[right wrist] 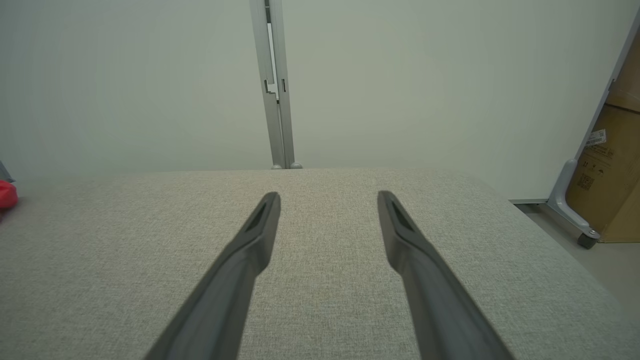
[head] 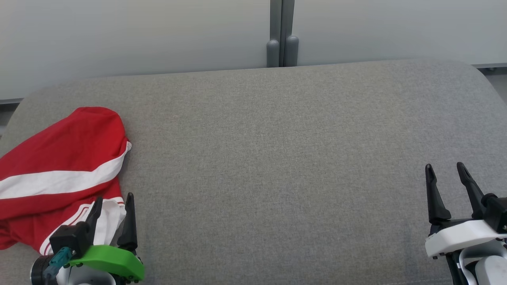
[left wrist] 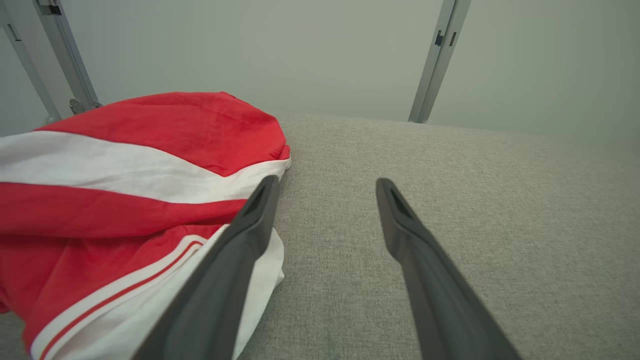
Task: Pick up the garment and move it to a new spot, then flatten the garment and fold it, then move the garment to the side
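Reaching for the garment [head: 59, 158] looks like a job for the left tool [head: 114, 198].
Crumpled, red with white stripes, the garment lies at the far left of the grey surface [head: 277, 158]. The left tool, spread and empty, sits at its near right edge, 1 finger over the white hem. The right tool [head: 445, 165], also spread and empty, is well apart at the other end.

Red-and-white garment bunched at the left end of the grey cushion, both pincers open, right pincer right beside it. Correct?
Not quite. The head view shows that the pincer beside the garment is the left pincer. The right pincer is over the opposite end of the grey cushion. The rest holds: the garment is bunched at the left end and both pincers are open.
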Controlling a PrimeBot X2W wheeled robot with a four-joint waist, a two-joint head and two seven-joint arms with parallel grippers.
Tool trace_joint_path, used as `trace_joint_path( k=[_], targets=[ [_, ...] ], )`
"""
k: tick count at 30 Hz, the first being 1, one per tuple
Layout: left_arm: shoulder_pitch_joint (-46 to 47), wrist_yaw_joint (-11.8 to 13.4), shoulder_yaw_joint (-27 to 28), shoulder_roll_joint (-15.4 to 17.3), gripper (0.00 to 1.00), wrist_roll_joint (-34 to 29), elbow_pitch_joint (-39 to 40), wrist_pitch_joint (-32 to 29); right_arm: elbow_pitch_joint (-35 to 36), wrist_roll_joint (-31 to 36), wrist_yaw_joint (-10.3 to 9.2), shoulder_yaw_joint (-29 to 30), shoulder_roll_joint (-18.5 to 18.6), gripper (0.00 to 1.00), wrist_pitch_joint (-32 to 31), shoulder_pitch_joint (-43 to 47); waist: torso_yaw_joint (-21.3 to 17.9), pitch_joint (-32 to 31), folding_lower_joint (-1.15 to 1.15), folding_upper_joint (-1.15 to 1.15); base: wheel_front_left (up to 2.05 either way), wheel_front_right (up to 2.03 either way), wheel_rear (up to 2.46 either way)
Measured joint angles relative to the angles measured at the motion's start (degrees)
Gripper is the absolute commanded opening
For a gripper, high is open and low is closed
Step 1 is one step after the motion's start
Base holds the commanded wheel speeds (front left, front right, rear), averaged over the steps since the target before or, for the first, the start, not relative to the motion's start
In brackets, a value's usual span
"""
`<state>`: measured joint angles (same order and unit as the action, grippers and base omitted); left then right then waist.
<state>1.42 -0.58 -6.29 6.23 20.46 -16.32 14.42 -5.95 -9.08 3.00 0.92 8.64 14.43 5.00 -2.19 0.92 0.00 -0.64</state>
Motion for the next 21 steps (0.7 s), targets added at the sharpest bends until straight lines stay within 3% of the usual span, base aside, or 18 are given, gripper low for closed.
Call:
trace_joint_path(
  k=[13, 21],
  targets=[
    [0.0, -1.0, 0.7, -0.5, 1.00, -1.1, -0.7, 0.0, -0.4, 0.5, 0.59, 0.9, -0.1, 1.00, 0.0, 0.0, 0.4, -0.2, 0.00, 0.00, 0.00, 0.00, 0.00],
    [0.1, -1.5, 0.7, -1.3, 1.00, -1.6, -1.5, 0.0, -0.4, 0.6, 0.62, 2.0, -0.1, 1.00, 0.0, 0.2, 3.0, -0.3, 0.00, 0.00, 0.00, 0.00, 0.00]
  ],
)
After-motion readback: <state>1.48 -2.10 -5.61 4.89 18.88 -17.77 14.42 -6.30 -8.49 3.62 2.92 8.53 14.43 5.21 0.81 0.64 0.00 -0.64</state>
